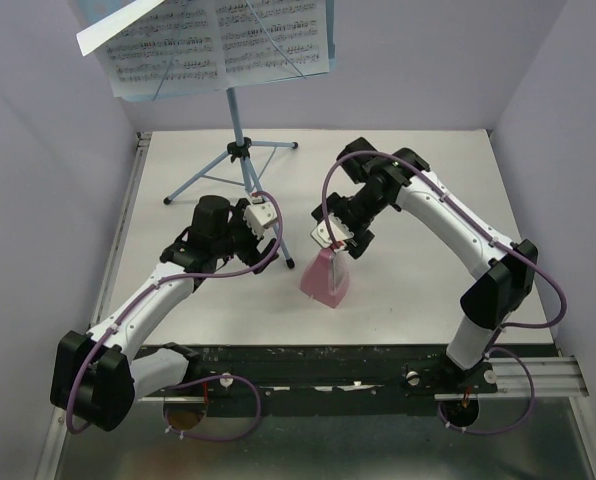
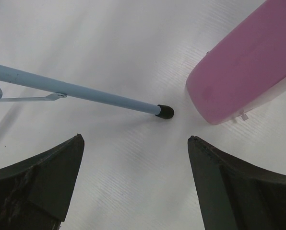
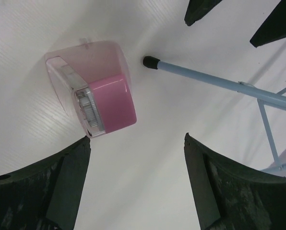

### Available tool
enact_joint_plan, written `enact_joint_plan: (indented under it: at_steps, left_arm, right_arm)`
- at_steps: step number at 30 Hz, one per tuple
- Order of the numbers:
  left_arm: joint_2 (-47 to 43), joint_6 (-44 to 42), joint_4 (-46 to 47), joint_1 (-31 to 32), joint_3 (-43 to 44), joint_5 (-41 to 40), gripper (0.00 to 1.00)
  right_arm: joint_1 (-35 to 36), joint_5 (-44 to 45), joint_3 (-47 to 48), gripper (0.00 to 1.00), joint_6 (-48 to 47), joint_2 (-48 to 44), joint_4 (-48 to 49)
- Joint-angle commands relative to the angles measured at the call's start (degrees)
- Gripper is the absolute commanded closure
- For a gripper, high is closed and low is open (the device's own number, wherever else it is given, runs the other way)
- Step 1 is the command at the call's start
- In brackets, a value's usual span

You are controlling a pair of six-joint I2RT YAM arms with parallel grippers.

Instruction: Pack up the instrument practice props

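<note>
Status, everything referenced to the metronome (image 1: 325, 275).

- Metronome: pink wedge, upright on its broad base on the table (image 1: 428, 200), so the narrow top faces up. It is free, nothing is gripping it.
- Right gripper (image 1: 335, 238): right above the metronome's top, pointing down. Jaws are apart with only bare table between them. In my wrist view the wedge sits just past my left finger, so I'm offset, not straddling it. My read is that I'm lining up for a pinch across the narrow upper faces, which looks like the easiest place to hold it.
- Left gripper (image 1: 261, 222): just left of the metronome, low, jaws wide and empty. It's aimed at the gap between the wedge and the stand leg's black rubber foot (image 2: 165, 111).
- That foot is just beside the metronome with a visible gap, no contact. It's a risk, because nudging the leg could tip the wedge or shift the stand.
- Music stand (image 1: 240, 150): behind and left of the metronome, tripod fully spread to carry the desk.
- Sheet-music pages (image 1: 218, 45): open on that desk, well behind and above the metronome.

Nothing looks packed yet. I don't see a container in any view.
</note>
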State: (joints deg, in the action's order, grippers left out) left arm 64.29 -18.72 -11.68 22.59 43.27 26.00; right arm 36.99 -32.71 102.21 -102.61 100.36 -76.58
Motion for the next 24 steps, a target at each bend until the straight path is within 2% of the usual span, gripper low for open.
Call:
enact_joint_plan:
  at_steps: [1, 8, 15, 24]
  left_arm:
    - [-0.83, 0.70, 0.35, -0.18, -0.37, 0.46, 0.01]
    - [-2.59, 0.35, 0.52, -0.18, -2.22, 0.28, 0.01]
    - [-2.33, 1.93, 1.40, -0.18, -2.75, 0.19, 0.01]
    - [-2.33, 3.69, 1.49, -0.18, -3.54, -0.77, 0.01]
  right_arm:
    - [2.12, -3.24, 0.09, 0.14, -2.86, -0.16, -21.69]
    - [3.09, -3.85, -1.66, 0.16, -2.25, -0.16, -21.77]
    - [3.08, -4.64, -3.60, 0.16, 3.99, -0.95, -21.69]
    - [3.70, -15.62, -2.90, 0.19, 12.95, 0.27, -21.69]
